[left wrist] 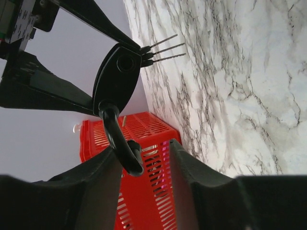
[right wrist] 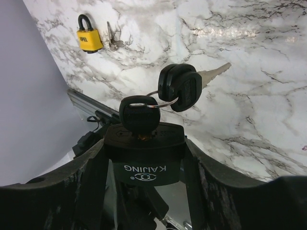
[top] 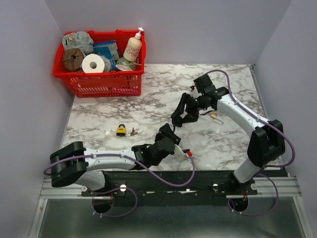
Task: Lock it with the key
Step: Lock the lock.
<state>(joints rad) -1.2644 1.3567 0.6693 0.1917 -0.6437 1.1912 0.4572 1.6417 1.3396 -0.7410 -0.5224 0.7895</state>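
Marble table (right wrist: 249, 96) beneath: right gripper (right wrist: 144, 146) clamps the rigid, probably weighty padlock (right wrist: 144, 165) by its flat sides, key (right wrist: 139, 115) ahead; left gripper (left wrist: 145, 149), open, straddles its shackle (left wrist: 117, 135).

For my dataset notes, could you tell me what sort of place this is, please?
Probably a robot-manipulation test cell: plain lilac walls box in a marble-patterned tabletop, with an aluminium rail along its near edge and a red basket of household props.

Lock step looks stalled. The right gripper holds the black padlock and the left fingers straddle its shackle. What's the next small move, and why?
Probably close the left gripper on the shackle. The shackle hangs between its open fingers, and its free end seems to be out of the black padlock. The right gripper clamps the padlock, with a key in its keyhole.
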